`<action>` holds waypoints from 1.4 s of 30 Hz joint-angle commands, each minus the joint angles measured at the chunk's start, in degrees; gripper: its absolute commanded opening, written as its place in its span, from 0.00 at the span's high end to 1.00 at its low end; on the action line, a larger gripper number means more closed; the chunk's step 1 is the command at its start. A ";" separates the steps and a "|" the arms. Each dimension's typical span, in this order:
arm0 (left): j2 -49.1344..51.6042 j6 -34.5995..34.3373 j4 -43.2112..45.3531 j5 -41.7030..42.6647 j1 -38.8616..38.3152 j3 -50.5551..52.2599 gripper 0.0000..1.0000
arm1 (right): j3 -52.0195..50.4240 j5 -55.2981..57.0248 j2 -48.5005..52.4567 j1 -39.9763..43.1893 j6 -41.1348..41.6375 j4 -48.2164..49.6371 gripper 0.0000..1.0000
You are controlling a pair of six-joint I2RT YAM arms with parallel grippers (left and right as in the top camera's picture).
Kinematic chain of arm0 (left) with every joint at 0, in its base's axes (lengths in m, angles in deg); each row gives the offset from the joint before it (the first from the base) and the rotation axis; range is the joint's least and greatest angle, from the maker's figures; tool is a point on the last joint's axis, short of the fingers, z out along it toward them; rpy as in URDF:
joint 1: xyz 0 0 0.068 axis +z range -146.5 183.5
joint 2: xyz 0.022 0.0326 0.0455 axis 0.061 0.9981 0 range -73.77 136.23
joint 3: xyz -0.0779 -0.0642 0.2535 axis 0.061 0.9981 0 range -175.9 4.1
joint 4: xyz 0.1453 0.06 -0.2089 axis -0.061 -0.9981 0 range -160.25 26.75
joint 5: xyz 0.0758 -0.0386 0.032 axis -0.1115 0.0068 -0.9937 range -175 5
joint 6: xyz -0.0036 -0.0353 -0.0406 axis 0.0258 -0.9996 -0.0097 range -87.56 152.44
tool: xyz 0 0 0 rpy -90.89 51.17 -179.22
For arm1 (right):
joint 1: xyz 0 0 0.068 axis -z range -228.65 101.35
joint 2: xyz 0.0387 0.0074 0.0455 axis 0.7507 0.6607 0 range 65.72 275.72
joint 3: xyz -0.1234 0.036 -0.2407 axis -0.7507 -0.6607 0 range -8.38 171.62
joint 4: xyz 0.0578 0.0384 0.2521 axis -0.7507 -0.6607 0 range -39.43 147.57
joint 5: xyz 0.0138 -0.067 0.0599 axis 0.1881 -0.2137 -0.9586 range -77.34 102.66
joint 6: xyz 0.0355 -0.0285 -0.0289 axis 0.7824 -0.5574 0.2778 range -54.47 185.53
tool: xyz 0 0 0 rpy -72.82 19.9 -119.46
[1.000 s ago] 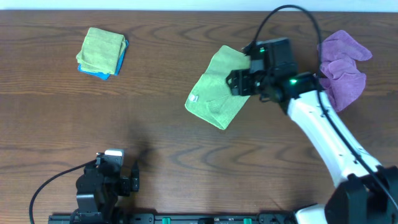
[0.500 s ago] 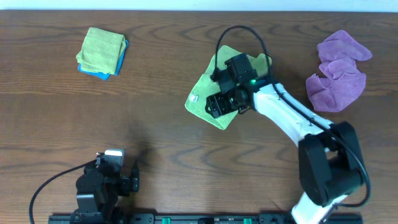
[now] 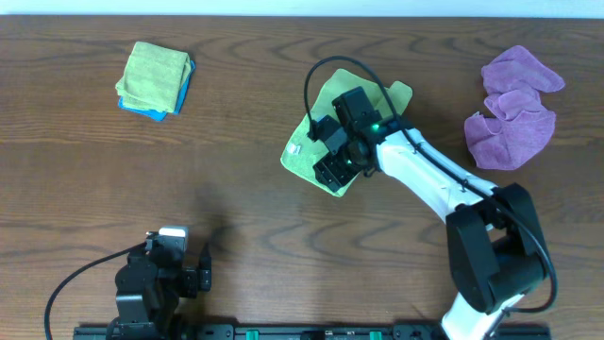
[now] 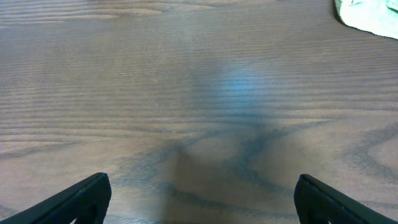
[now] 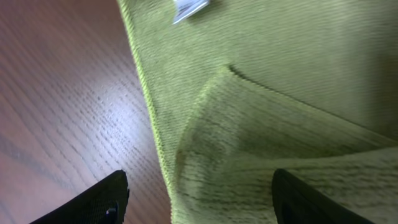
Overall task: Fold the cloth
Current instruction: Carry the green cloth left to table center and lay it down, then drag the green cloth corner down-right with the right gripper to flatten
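Right gripper (image 3: pixel 332 159) shifts from right edge of green cloth (image 5: pixel 280 93) to its lower-left corner. Jaws spread wide, nothing held. Cloth lies directly beneath, raised fold between jaws. Likely lining up next grasp. Left gripper (image 4: pixel 199 202) parked, jaws apart, cloth far ahead-right.

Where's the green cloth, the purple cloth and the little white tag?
green cloth (image 3: pixel 302 161), overhead view, bare left corner
purple cloth (image 3: pixel 514 109), overhead view, crumpled middle
white tag (image 5: pixel 189 7), right wrist view, its middle
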 commanded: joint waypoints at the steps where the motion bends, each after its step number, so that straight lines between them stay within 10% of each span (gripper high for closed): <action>1: -0.35 1.20 -3.28 -0.04 -0.33 0.42 0.05 | 0.74 1.09 1.31 -1.07 -3.45 -0.72 0.27; 18: -0.35 1.22 -3.28 -0.04 -0.33 0.42 0.05 | 0.76 9.92 4.85 -2.58 -3.80 0.66 0.35; 26: -0.35 1.22 -3.28 -0.07 -0.33 0.42 0.05 | 1.86 12.24 4.61 -2.60 0.66 1.20 0.99; 42: -0.35 1.20 -3.28 -0.07 -0.33 0.42 0.05 | 3.65 15.74 -2.49 -3.21 31.45 -7.17 0.98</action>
